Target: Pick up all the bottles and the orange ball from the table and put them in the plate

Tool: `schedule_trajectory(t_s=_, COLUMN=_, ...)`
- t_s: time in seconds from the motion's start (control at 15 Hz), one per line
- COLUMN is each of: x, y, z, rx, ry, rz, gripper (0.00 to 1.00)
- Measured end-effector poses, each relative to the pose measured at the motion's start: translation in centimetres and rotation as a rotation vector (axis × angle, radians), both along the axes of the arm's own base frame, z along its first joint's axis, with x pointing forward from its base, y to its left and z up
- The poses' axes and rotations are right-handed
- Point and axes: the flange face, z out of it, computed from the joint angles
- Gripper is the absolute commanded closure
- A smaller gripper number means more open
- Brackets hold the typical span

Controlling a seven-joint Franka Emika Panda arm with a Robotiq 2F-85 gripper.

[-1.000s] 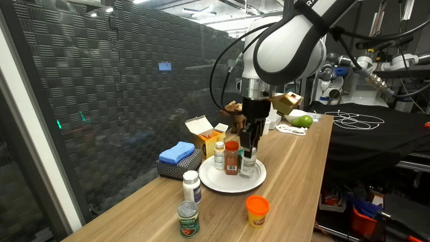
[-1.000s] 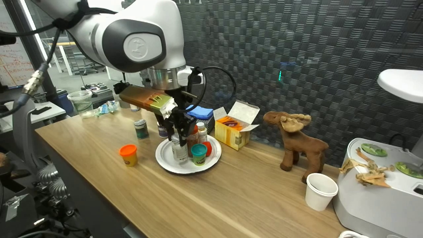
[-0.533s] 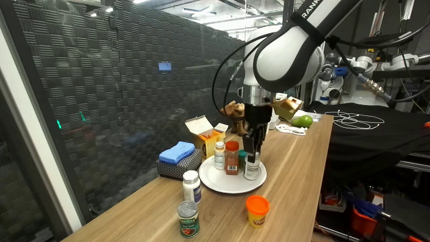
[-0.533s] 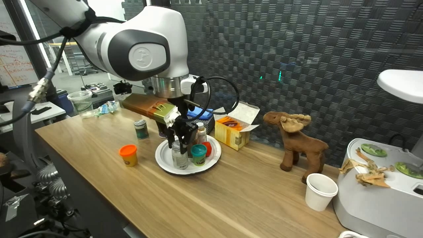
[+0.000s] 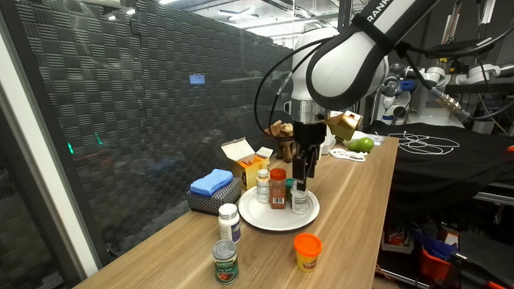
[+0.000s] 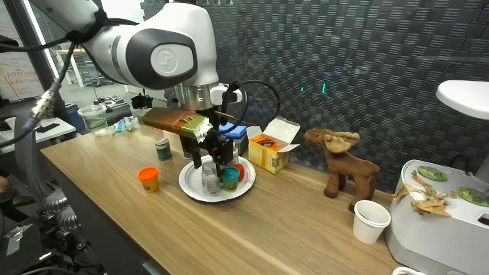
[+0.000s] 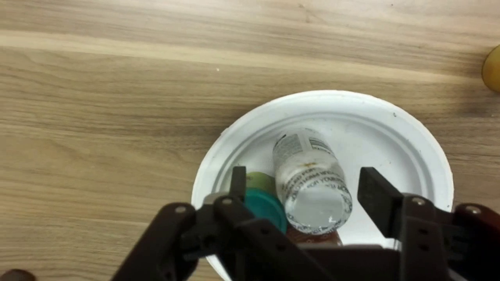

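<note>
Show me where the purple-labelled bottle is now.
In an exterior view, the purple-labelled bottle stands on the table, left of the plate and just behind the tin can.

In an exterior view, a dark grey wall of ribbed checkered tiles (image 5: 160, 108) rises at ten o'clock, bright white ceiling lights (image 5: 243, 16) at twelve; in an exterior view, a red-lettered whiteboard (image 6: 17, 78) near nine

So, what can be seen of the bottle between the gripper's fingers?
A pale bottle, seemingly plastic, with a barcoded label and printed lettering around its flat top. It stands upright on the white plate, beside the teal-lidded tub, contact unclear. The open gripper flanks its top, apparently without touching.
</note>
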Motion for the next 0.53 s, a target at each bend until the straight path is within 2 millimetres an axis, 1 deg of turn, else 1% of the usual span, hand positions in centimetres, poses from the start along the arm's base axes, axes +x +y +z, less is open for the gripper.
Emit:
schedule_trajectory(t_s=0.13, x=-0.1, y=-0.1, z=1.5, rx=-0.014, ry=-0.022, rz=-0.018, gripper=0.0)
schedule_trajectory(t_s=0.27, x=-0.5, y=0.1, z=3.5, rx=-0.017, ry=-0.045, rz=-0.048, gripper=0.0)
schedule_trajectory(t_s=0.4, x=-1.5, y=0.9, z=5.0, rx=-0.015, ry=-0.056, rz=-0.072, gripper=0.0)
schedule_trajectory(t_s=0.53, x=-2.8, y=2.2, z=5.6, rx=-0.007, ry=-0.059, rz=-0.09, gripper=0.0)
